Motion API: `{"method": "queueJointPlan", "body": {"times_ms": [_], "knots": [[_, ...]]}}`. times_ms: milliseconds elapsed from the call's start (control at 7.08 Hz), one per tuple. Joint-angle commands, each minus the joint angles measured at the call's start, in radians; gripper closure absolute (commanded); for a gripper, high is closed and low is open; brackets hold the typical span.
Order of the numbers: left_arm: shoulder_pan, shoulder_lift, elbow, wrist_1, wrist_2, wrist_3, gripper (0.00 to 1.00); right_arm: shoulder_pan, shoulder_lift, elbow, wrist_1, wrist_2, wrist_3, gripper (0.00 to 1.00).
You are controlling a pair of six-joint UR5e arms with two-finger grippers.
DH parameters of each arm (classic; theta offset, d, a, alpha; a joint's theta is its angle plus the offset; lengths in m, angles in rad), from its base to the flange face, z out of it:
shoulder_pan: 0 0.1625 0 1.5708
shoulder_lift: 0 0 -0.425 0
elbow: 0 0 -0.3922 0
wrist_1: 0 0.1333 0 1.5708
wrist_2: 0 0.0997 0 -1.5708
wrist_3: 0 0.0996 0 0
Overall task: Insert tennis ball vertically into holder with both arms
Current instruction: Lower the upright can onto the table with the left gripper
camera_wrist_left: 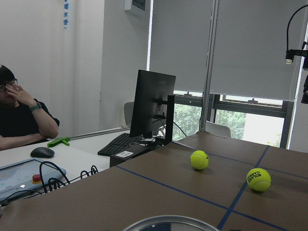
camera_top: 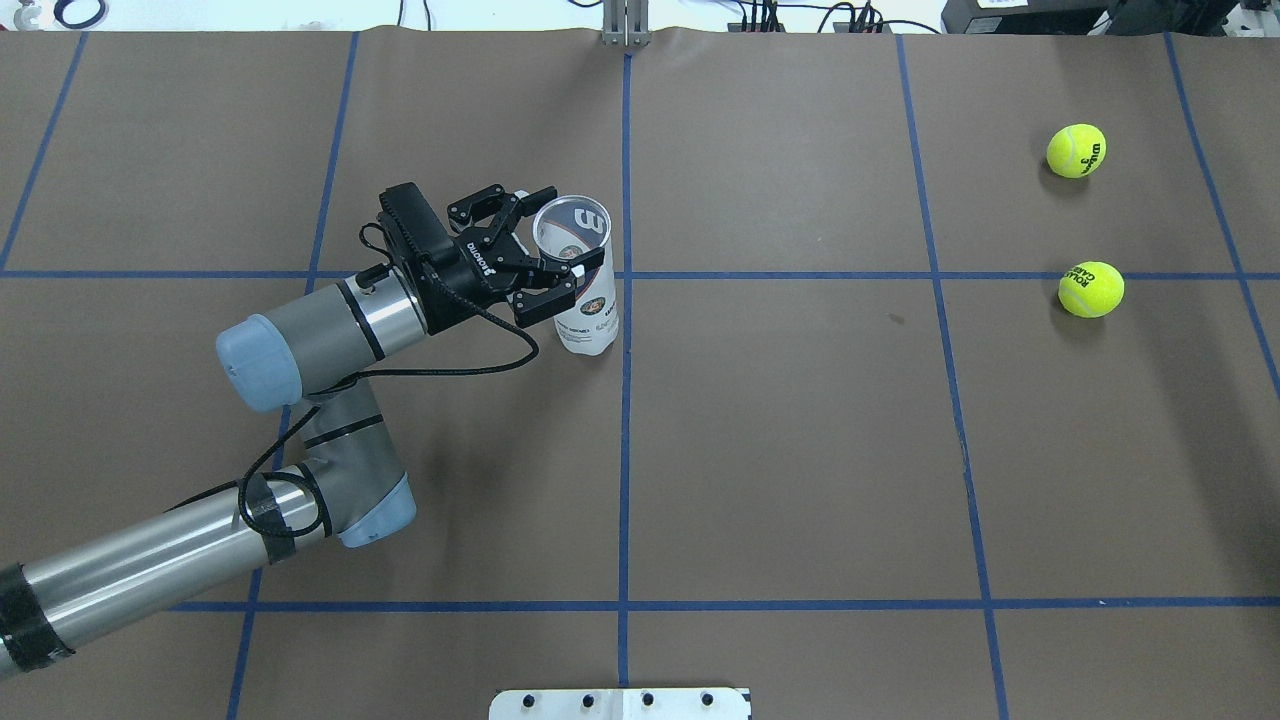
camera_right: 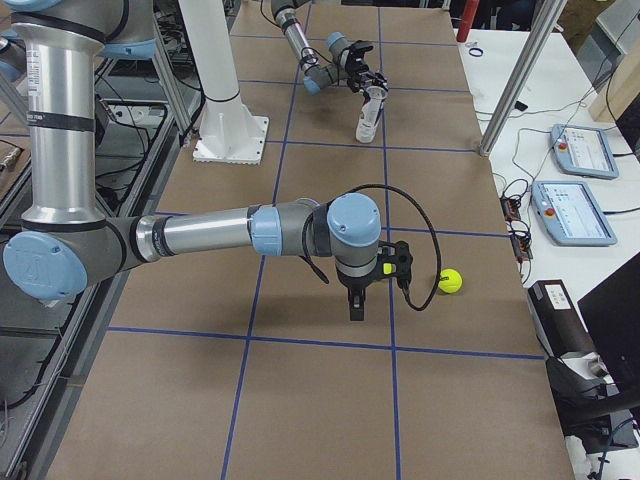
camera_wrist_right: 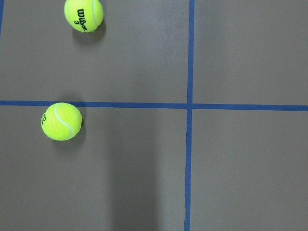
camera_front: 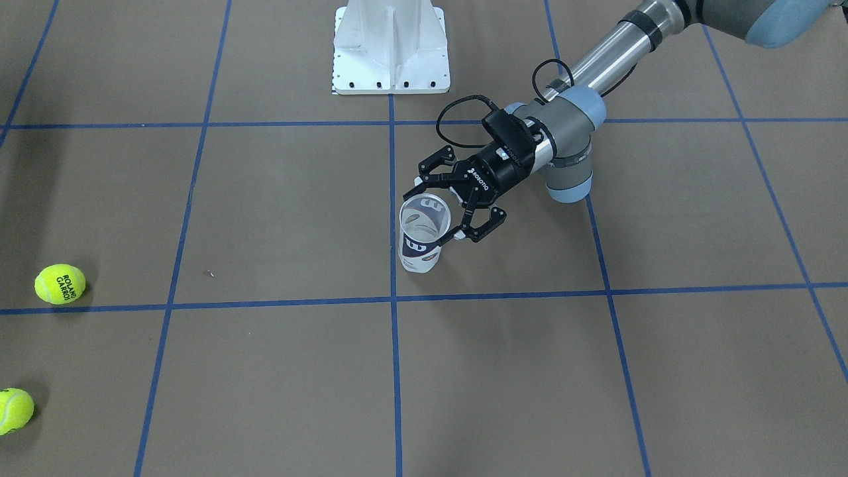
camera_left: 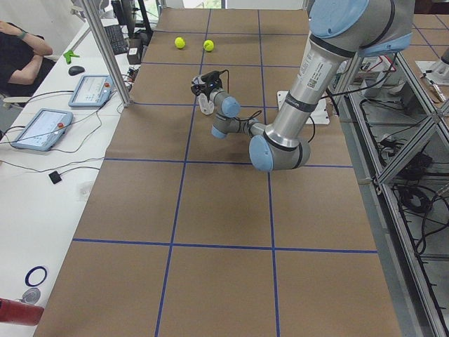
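The holder (camera_top: 588, 310) stands upright on the table (camera_top: 800, 450), its long axis vertical. Its open silver-rimmed mouth points straight up and its base sits just beside a crossing of blue tape lines.

The left gripper (camera_top: 550, 232) comes in level from the side at the height of the rim. Its jaws are spread wide, wider than the can, with one finger on each side of the upper wall. The rim lies at the fingertips rather than deep between the jaws. In the overhead view the near fingertip (camera_top: 577, 269) looks to be against the can wall, and the far one stands off from it. I cannot tell for sure whether either one touches.

The tennis ball (camera_top: 1091, 289) lies on the table well apart from the holder, far out on the robot's right, with its black lettering turned upward. A second ball (camera_top: 1076, 150) lies near it, farther from the robot.

The right gripper (camera_right: 356, 305) hangs pointing down over the table near the two balls. It shows only in the side view, and its jaws stand wide open. Its wrist view shows both balls on bare table below.
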Motion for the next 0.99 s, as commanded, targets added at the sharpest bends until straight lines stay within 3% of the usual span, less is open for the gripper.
{"method": "queueJointPlan", "body": {"times_ms": [0, 848], "knots": [[0.000, 0.000, -0.002, 0.000, 0.000, 0.000, 0.02, 0.000, 0.001, 0.000, 0.000, 0.000, 0.000, 0.01], [-0.007, 0.003, -0.014, 0.002, -0.002, 0.002, 0.01, 0.000, 0.001, 0.000, 0.000, 0.000, -0.002, 0.01]]}}
